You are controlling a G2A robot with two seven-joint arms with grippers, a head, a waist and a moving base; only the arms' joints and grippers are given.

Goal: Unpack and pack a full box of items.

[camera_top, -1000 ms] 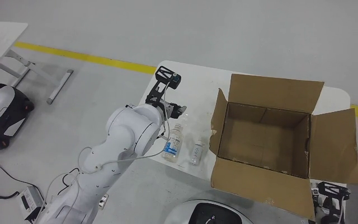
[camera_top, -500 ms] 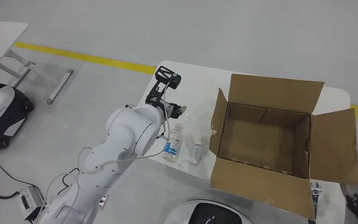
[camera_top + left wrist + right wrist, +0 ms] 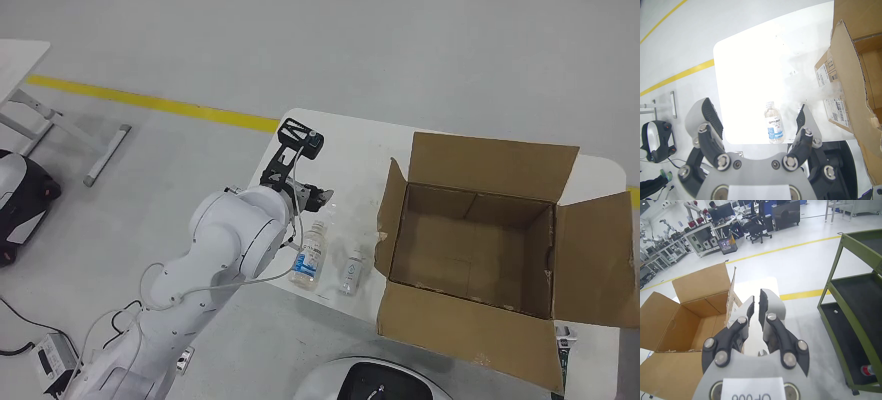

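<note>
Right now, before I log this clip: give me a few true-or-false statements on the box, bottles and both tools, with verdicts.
The box stands open on the table. True.
Both bottles lie inside the box. False: the larger bottle and the smaller bottle lie on the table beside it.
The left tool is open, holding nothing. True.
The right tool grips a bottle. False: it is shut, holding nothing.

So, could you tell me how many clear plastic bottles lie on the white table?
2. The larger blue-labelled clear plastic bottle lies by the white table's near edge; the smaller clear bottle lies beside it, nearer the brown cardboard box.
</note>
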